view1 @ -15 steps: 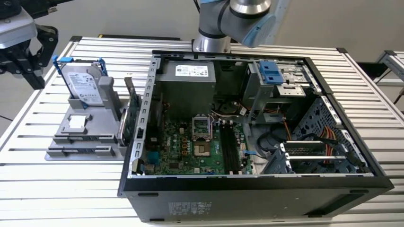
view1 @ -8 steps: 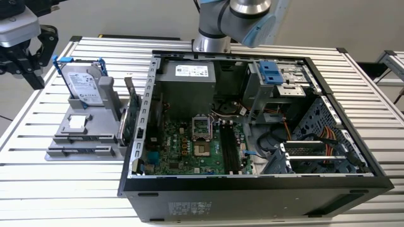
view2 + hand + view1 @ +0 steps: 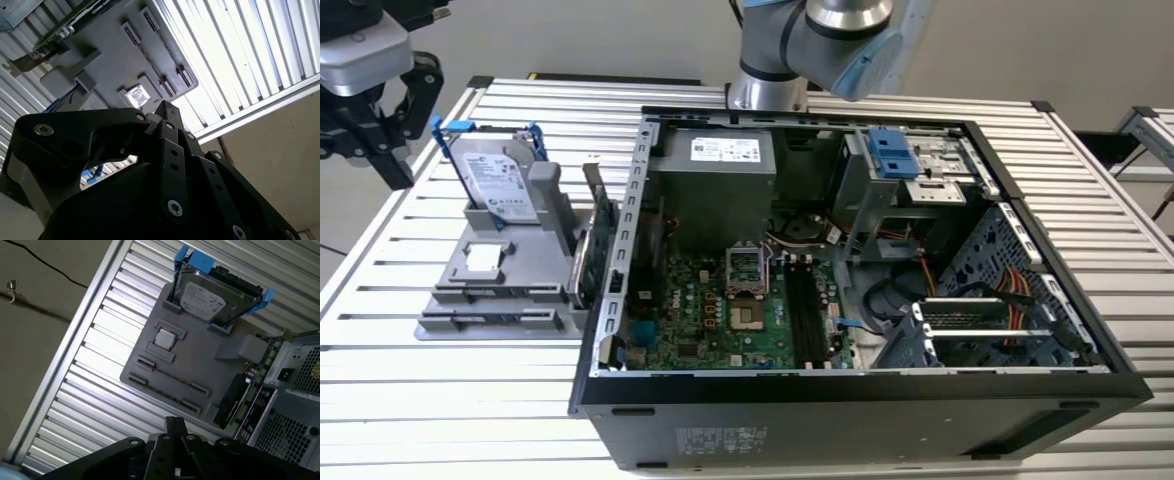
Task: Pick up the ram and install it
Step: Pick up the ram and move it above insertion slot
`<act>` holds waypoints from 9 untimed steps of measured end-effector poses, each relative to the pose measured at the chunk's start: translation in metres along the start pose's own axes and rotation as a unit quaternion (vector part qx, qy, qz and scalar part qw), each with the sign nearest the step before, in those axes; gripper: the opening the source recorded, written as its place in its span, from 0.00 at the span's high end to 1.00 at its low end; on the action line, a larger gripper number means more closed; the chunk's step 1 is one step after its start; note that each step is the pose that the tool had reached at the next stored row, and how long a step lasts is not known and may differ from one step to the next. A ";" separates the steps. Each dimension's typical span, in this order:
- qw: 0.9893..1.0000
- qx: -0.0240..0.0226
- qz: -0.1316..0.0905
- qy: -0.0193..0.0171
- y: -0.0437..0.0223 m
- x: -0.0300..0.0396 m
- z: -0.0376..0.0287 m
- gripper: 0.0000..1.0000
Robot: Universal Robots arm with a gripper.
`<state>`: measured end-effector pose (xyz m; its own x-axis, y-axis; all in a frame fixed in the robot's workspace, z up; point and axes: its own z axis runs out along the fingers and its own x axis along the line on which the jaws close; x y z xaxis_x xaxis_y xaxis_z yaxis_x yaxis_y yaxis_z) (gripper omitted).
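Ram (image 3: 170, 376): in the first wrist view it appears as a thin dark strip standing on edge in a long slot of the grey holder (image 3: 210, 360). It sits just past the small square chip (image 3: 164, 339) from the hard drive (image 3: 207, 299). The identification is tentative, since only its edge shows. Nothing touches it.

Gripper (image 3: 367, 150): in the exterior view it hangs above the worktop (image 3: 400, 380) at the view's far left, clear of the holder (image 3: 460, 325) and well apart from the ram's slot. Its fingers (image 3: 398, 140) are closed and hold nothing.

Holder: it lies on the slatted worktop, just beside the open computer case (image 3: 854, 400) on the exterior view's left. The hard drive (image 3: 500, 180) with blue rails stands tilted at its back. A green card (image 3: 596, 235) stands upright between holder and case.

Case: it lies on its side with the motherboard (image 3: 720, 310) exposed. The long black slots (image 3: 801, 310) beside the processor socket (image 3: 744, 268) look unfilled.
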<state>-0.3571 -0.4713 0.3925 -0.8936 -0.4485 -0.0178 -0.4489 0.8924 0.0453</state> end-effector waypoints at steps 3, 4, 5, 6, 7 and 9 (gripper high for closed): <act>1.000 0.000 -0.010 0.001 0.0000 0.0000 0.0000 1.00; 1.000 0.000 -0.013 0.001 0.0000 0.0000 0.0000 1.00; 1.000 0.000 -0.017 0.001 0.0000 0.0000 0.0000 1.00; 1.000 0.000 -0.021 0.001 0.0000 0.0000 0.0000 1.00; 1.000 0.000 -0.024 0.001 0.0000 0.0000 0.0000 1.00; 1.000 0.000 -0.030 0.002 0.0000 0.0000 0.0000 1.00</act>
<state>-0.3571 -0.4713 0.3925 -0.8645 -0.5023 -0.0170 -0.5025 0.8635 0.0437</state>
